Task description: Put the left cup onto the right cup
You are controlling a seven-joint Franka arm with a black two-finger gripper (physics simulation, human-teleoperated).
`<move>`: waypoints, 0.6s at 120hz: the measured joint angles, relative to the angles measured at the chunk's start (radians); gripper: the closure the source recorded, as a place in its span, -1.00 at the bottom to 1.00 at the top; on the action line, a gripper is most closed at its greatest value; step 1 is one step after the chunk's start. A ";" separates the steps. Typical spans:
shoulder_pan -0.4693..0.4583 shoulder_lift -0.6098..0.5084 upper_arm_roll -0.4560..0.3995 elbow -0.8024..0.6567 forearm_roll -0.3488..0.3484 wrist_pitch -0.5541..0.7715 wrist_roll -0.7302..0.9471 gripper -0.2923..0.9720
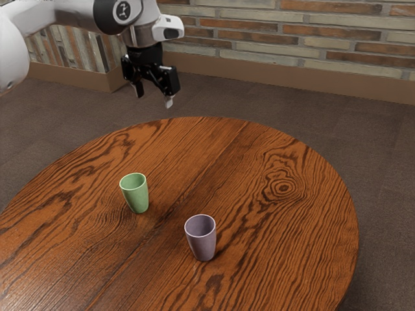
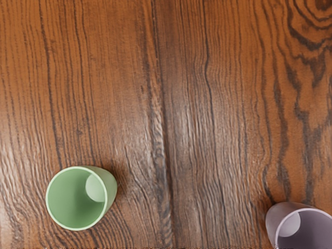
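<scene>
1. Your gripper [image 1: 154,97] hangs high over the far side of the table [image 1: 292,259], fingers spread wide and empty; you have not gripped either cup.
2. The green cup [image 1: 134,192] stands upright at the exterior view's left; the purple cup [image 1: 200,237] stands upright to its right and nearer, well apart from it.
3. Both mouths face up; you can probably pinch the green rim and nest that cup into the purple one.

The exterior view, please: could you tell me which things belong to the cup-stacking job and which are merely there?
Job: green cup, purple cup, open pincer.
Merely there: round wooden table, brick wall, carpet.
</scene>
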 joint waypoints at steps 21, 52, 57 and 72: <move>0.000 0.006 -0.003 -0.019 0.002 0.000 0.017 -0.51; 0.114 0.107 -0.046 -0.112 -0.001 0.045 0.040 -0.51; 0.135 0.124 -0.066 -0.124 -0.002 0.069 0.043 -0.51; 0.172 0.160 -0.095 -0.184 -0.006 0.168 0.053 -0.51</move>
